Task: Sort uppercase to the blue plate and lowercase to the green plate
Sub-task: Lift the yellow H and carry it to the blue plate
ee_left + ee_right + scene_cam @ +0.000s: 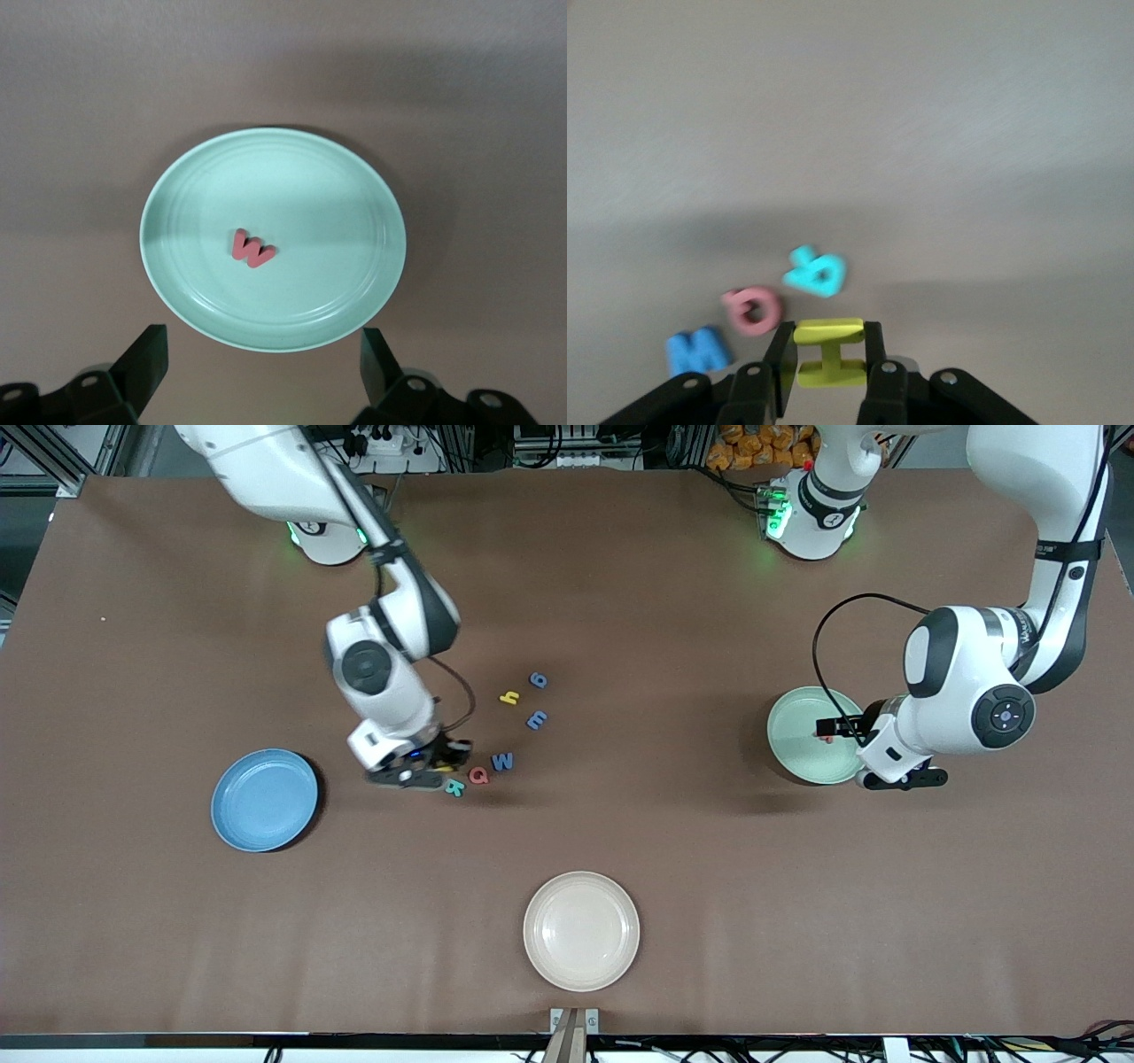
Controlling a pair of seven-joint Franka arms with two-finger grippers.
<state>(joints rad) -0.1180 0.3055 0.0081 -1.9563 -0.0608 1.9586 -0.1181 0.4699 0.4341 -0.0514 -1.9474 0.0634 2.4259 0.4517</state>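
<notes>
My right gripper is shut on the yellow H, low over the table beside the teal R. The red Q and blue W lie next to it. The yellow h, blue m and blue g-like letter lie farther from the front camera. The blue plate holds no letters. A red w lies in the green plate. My left gripper hangs open by that plate's rim, holding nothing.
A cream plate sits near the table's front edge, nearer to the front camera than the letters. Bare brown table lies between the letter group and the green plate.
</notes>
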